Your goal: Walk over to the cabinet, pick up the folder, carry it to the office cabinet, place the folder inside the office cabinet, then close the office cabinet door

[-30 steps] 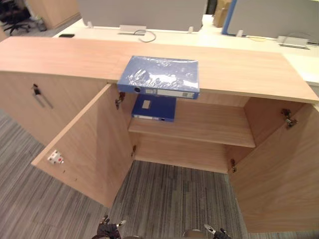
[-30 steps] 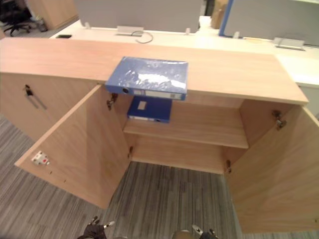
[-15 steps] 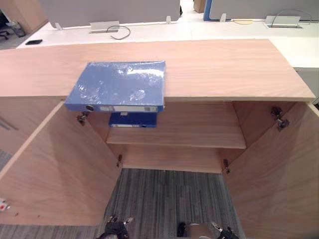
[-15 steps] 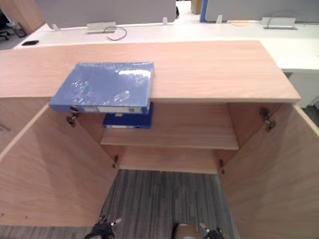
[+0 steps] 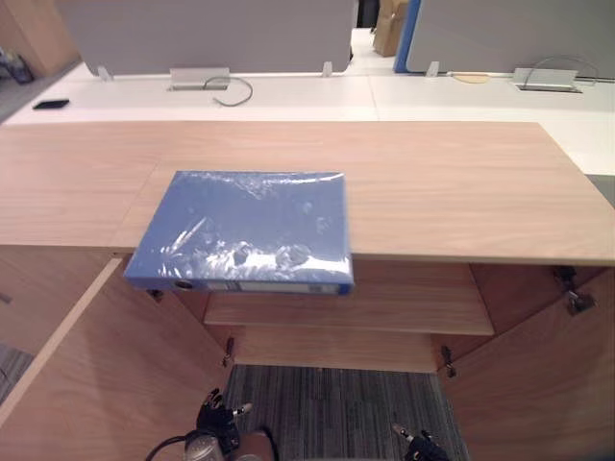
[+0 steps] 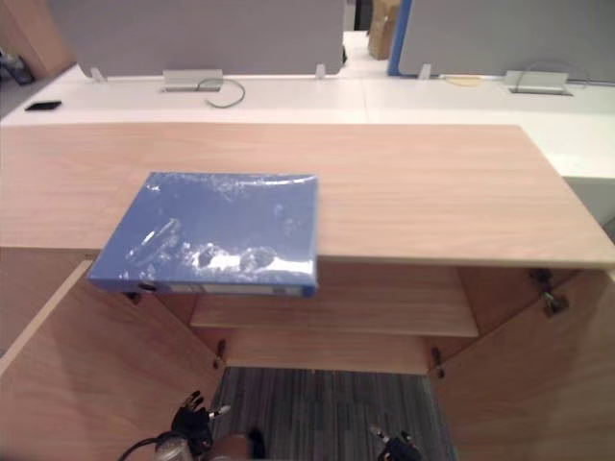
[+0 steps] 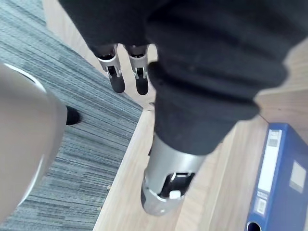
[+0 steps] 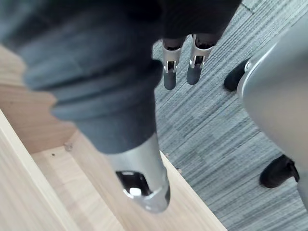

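1 folder (image 5: 242, 230) atop cabinet (image 5: 452, 182), 2 doors (image 5: 96, 384) open, L hand (image 5: 219, 421), R hand (image 5: 419, 445)

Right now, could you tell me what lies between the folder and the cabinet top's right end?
Nothing: from the folder rightward the top is bare, in both eye views.

Grey striped carpet (image 5: 327, 403) underfoot, dark and light bands running away from us. Behind, a long white table (image 5: 288, 96) spans the room. There's a grey screen (image 5: 202, 34) standing along its far edge, and a second screen (image 5: 519, 34) with a blue edge to its right. Through the gap between them, a cardboard box (image 5: 389, 24). Far left, a wooden unit (image 5: 38, 29).
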Available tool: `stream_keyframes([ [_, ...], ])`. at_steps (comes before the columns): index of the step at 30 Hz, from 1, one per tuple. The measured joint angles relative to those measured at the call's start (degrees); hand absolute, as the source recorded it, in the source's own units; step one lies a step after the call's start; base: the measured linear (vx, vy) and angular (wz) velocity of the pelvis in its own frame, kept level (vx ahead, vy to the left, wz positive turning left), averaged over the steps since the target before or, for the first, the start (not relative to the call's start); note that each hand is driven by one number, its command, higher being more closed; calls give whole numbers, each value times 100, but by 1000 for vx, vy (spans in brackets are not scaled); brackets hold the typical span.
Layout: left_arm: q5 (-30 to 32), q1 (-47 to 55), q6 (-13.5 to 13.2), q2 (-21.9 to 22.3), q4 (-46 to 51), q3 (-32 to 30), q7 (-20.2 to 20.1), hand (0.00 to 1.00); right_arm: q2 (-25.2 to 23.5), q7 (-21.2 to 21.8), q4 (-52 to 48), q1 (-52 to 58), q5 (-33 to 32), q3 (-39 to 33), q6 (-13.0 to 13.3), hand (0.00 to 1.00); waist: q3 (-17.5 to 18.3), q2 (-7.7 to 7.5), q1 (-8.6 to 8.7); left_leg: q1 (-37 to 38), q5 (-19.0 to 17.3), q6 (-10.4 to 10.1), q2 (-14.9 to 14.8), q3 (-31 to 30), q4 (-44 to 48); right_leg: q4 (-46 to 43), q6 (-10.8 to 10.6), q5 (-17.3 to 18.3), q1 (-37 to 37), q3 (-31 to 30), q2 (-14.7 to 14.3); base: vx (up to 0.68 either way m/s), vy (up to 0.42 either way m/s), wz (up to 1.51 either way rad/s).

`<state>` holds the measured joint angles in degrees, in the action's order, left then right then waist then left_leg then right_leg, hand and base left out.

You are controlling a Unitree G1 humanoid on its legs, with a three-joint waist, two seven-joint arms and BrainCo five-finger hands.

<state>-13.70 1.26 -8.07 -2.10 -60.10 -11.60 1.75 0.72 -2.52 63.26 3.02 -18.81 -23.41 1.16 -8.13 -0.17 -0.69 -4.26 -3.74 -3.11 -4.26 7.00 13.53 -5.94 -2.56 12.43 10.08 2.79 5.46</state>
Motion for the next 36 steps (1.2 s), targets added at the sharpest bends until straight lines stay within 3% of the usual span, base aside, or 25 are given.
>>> stream_keyframes([
  [2,-349,36,55,-172,-139,318,-204,0,26,57,36,14,3,24,1,0,59,-33,19,362,132,18,214,-14,-489,137,-46,-319,-40,33,30,96,42,17],
  [8,-443,146,65,-360,137,1130,-623,0,93,281,133,3,455,323,-13,0,163,-53,34,556,360,-79,162,-116,-1145,107,-56,-381,-142,25,-105,102,-8,8],
  [11,-1062,373,71,-359,918,1389,-801,0,194,305,144,16,590,529,-15,0,165,-51,48,580,361,-79,135,-185,-1187,101,-41,-409,-109,90,-137,45,-5,12],
  [15,-2406,717,27,-322,2235,1642,-868,0,249,298,128,115,667,725,-15,0,169,-44,45,622,425,-56,189,-454,-1314,47,-41,-409,-33,321,-132,30,-7,31],
  [21,-3259,1540,6,-296,3633,1583,-879,0,324,236,37,112,785,932,-17,0,171,-45,-63,609,520,17,275,-760,-1436,-64,-25,-442,-10,498,-104,18,19,29],
  [25,-3152,1810,-33,-239,4155,1153,-721,0,364,204,-51,122,874,948,-17,0,175,-47,-166,485,644,73,376,-1053,-1480,-60,-27,-446,2,785,-34,-27,11,45],
  [30,-2454,2056,-188,-2,4893,685,-188,0,326,21,-287,145,873,946,-24,0,168,-54,-356,438,867,140,518,-1440,-1583,-63,-26,-451,118,1086,63,-43,20,46],
  [36,-1453,2269,-293,557,6534,464,556,0,181,-167,-791,274,874,937,-21,0,143,-68,-585,200,1120,112,650,-1915,-1659,-76,-65,-422,112,1577,105,-88,2,39],
])
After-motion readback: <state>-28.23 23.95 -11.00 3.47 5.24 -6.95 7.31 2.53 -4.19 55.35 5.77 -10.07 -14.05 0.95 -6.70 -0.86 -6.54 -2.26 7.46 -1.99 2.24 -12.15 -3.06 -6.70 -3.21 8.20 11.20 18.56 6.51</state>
